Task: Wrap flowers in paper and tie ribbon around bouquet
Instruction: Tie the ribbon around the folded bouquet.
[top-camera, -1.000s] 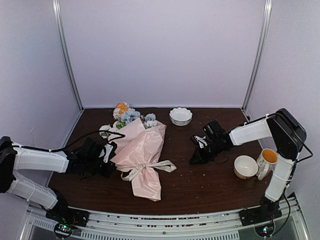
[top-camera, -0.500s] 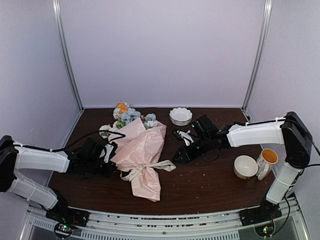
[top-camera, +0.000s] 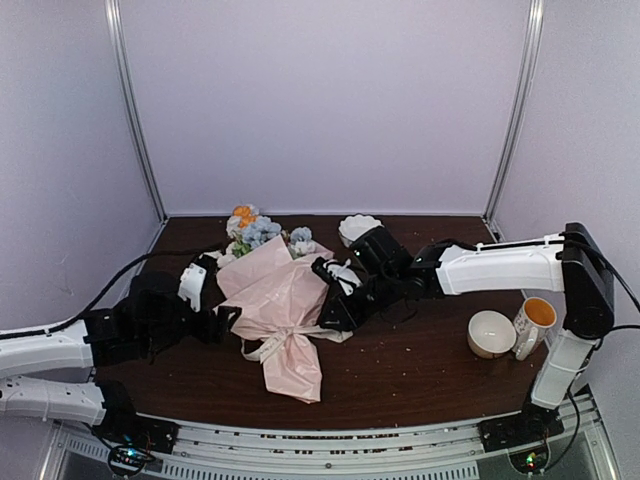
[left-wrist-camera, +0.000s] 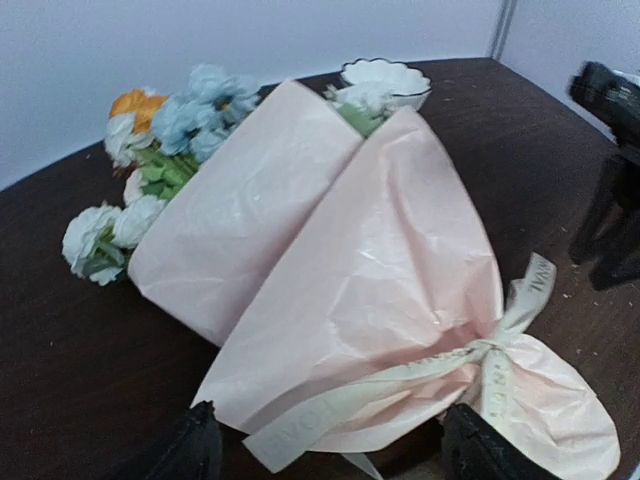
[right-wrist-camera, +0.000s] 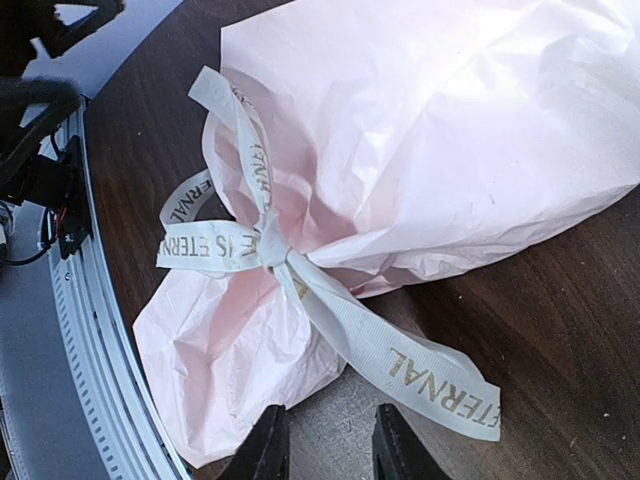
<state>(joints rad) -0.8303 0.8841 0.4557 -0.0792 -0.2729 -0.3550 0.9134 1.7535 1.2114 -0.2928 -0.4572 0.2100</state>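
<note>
Flanks the tied bouquet (top-camera: 285, 320) — left gripper (left-wrist-camera: 330, 450) spread wide, right gripper (right-wrist-camera: 325, 440) slightly parted — presumably to snug the ribbon (right-wrist-camera: 420, 375).

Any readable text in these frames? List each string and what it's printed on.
"ETERNAL": gold print on the free tail of the ribbon, right wrist view.
"IS ETERNAL": on the ribbon loop left of the knot; the letters before it fold out of sight.
Print on the upper loop, and the ribbon print in the left wrist view: skewed, but readable as "ETERNAL" on the loop, and "LOVE" and part of "ETERNAL" in the left wrist view.
The mug and the bowl: no readable text.
</note>
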